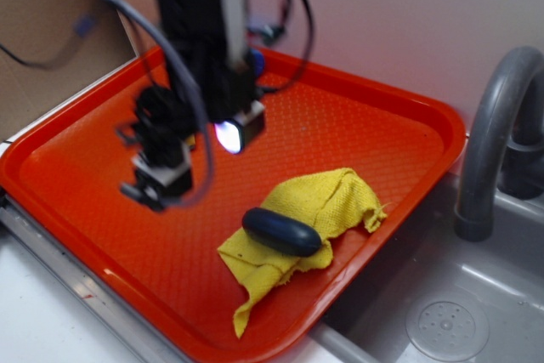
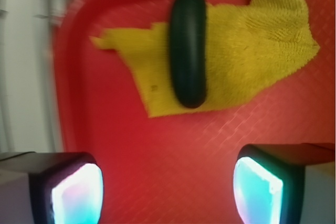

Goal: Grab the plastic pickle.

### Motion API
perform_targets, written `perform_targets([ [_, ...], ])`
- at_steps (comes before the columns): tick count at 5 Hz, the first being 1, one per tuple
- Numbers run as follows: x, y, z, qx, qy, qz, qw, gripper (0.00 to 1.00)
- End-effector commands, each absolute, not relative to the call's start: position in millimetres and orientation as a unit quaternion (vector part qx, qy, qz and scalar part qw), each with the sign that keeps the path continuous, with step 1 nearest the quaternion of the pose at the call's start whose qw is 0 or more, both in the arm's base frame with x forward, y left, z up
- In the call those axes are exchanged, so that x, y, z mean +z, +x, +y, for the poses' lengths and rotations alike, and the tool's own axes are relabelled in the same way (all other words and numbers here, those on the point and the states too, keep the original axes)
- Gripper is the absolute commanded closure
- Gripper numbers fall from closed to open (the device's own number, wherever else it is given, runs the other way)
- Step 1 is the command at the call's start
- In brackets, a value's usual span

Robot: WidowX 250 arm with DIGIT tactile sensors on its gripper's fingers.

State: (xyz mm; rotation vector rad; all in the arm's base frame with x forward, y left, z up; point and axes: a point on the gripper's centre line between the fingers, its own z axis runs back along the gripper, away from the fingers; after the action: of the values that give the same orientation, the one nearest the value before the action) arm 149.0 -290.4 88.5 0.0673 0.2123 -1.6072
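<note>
Your fingers point(image 2: 168, 190) are spread wide and empty, hovering over bare red tray point(image 2: 157, 145). The plastic pickle point(image 2: 188, 48) lies ahead of them, resting on the yellow cloth point(image 2: 247, 51) toward the tray's near right side. In the wrist view its long axis runs straight away from you, crosswise to the gap between the fingers, so closing would squeeze its slim sides. My read: advance forward, nudge slightly right, then descend.

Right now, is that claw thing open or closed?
Open. In the wrist view the gripper has its two fingers far apart with bare red tray between them, holding nothing; the plastic pickle lies ahead.
</note>
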Motion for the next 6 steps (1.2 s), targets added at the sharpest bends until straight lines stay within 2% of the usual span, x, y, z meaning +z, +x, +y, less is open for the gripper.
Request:
perform_targets([
  [1,96.0,129.7,-312.1,-0.736,0.029,0.071,0.673,0.0],
  [2,88.5,129.3,-321.1,-0.732,0.034,0.084,0.675,0.0],
  [3,82.3,134.0,-321.2,-0.715,0.028,0.088,0.693,0.0],
  [4,77.2,133.1,-323.1,-0.711,0.05,0.1,0.694,1.0],
  [5,81.1,131.4,-322.3,-0.701,0.051,0.095,0.705,1.0],
  [6,93.6,134.5,-320.8,-0.675,0.057,0.081,0.732,1.0],
])
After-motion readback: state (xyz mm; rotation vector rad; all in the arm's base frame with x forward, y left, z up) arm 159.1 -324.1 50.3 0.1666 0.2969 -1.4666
